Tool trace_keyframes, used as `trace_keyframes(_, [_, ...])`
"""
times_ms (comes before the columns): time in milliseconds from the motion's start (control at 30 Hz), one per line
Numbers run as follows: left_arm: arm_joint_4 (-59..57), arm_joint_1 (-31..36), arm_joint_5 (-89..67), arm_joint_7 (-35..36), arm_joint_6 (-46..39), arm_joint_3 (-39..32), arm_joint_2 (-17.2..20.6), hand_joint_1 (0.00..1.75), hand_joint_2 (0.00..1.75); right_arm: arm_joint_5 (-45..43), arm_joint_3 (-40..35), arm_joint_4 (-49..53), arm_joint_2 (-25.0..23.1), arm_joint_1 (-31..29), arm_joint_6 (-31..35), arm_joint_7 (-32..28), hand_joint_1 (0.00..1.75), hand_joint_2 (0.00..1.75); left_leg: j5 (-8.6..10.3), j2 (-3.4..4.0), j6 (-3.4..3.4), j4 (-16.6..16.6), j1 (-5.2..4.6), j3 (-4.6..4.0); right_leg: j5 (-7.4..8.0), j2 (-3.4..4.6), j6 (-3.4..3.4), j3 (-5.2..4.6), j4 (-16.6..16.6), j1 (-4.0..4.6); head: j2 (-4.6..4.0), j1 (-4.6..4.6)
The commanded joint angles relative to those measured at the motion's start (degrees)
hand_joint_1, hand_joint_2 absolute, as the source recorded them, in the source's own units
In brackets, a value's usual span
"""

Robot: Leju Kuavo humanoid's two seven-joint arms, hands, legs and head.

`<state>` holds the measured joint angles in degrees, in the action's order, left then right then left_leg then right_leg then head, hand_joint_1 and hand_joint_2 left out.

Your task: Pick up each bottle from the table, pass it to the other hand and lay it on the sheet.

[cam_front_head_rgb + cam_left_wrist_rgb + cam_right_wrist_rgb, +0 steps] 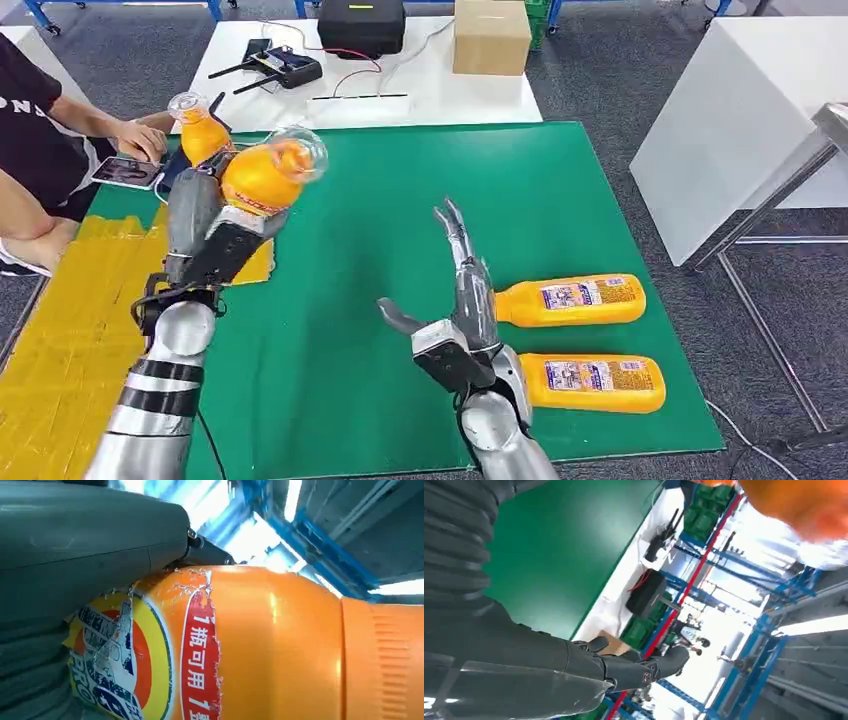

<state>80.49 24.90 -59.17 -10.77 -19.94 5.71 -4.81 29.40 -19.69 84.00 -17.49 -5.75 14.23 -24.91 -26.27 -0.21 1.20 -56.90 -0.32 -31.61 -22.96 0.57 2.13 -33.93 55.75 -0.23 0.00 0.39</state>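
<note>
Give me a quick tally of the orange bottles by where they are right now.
Held in the left hand: 1, the raised bottle
Lying on the green mat: 2, far bottle and near bottle
Standing behind the held one: 1, rear bottle
Total: 4

head cam high – wrist cams close-up

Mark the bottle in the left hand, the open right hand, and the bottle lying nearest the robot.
held bottle (262,180), head view, on its orange body.
right hand (463,310), head view, on the palm.
nearest bottle (595,381), head view, on its label.
</note>
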Motion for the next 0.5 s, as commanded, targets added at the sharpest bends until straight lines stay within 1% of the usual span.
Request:
trace_keyframes(33, [-33.74,13.8,-24.87,7.23,-6.98,6.54,6.75,1.75,1.75,-3.84,4.85,-1.0,3.55,-3.02,-0.42,0.87,0.0,1.75,0.06,-0.25,-0.11,0.04,0.06,0.17,-0.01,-0.31,-0.04,0.28,-0.06,0.06,0.0,0.0])
trace_keyframes(67, [-37.86,14.34,-26.53,7.64,-8.03,6.78,6.89,1.75,1.75,-4.47,4.9,-0.99,3.96,-2.91,-0.7,0.45,0.0,1.75,0.06,-0.18,-0.08,0.08,0.03,0.23,0.02,-0.24,-0.05,0.29,-0.08,0.03,0.0,0.0])
trace_keyframes(100, [-40.26,14.62,-27.57,7.97,-8.52,6.95,7.09,1.75,1.75,-4.66,4.86,-1.21,4.16,-2.93,-0.82,0.36,0.0,1.75,0.07,-0.17,-0.1,0.1,0.05,0.25,0.11,-0.24,-0.18,0.31,-0.11,0.05,0.0,0.0])
trace_keyframes(167, [-44.72,14.82,-29.05,9.81,-9.88,6.53,7.52,1.75,1.75,-4.86,4.73,-1.82,4.54,-3.14,-0.91,0.2,0.0,1.75,0.05,-0.08,-0.13,0.09,0.06,0.29,0.08,-0.15,-0.17,0.32,-0.11,0.07,0.0,0.0])
trace_keyframes(200, [-47.23,15.43,-30.81,11.81,-9.81,6.56,7.98,1.75,1.75,-5.32,4.7,-1.97,4.62,-3.32,-1.08,-0.09,0.0,1.75,0.06,-0.03,-0.08,0.08,0.01,0.22,0.09,-0.08,-0.15,0.21,-0.06,0.02,0.0,0.0])
trace_keyframes(233, [-49.25,15.91,-30.83,13.13,-10.18,7.23,8.76,1.75,1.75,-5.41,4.55,-2.16,4.71,-3.53,-1.11,-0.14,0.0,1.75,0.01,-0.03,-0.18,0.1,0.1,0.38,0.06,-0.13,-0.19,0.39,-0.12,0.11,0.0,0.0])
trace_keyframes(267, [-51.31,16.35,-30.83,13.32,-10.65,7.01,9.45,1.75,1.75,-5.53,4.34,-2.41,4.84,-3.76,-1.17,-0.16,0.0,1.75,0.04,0.04,-0.1,0.08,0.03,0.24,0.09,-0.02,-0.16,0.21,-0.07,0.03,0.0,0.0])
trace_keyframes(467, [-56.02,16.62,-28.9,13.23,-9.54,1.96,11.88,1.75,1.75,-7.18,4.11,-2.99,5.3,-3.99,-1.87,-0.56,0.0,1.75,-0.02,0.23,-0.13,0.02,0.11,0.22,0.1,0.15,-0.17,0.16,-0.02,0.09,0.0,0.0])
trace_keyframes(500, [-56.3,16.6,-28.8,13.45,-9.23,1.5,12.1,1.75,1.75,-7.42,4.01,-2.96,5.31,-4.06,-2.11,-0.7,0.0,1.75,0.02,0.19,-0.09,0.02,0.07,0.09,0.12,0.13,-0.16,0.04,0.01,0.06,0.0,0.0])
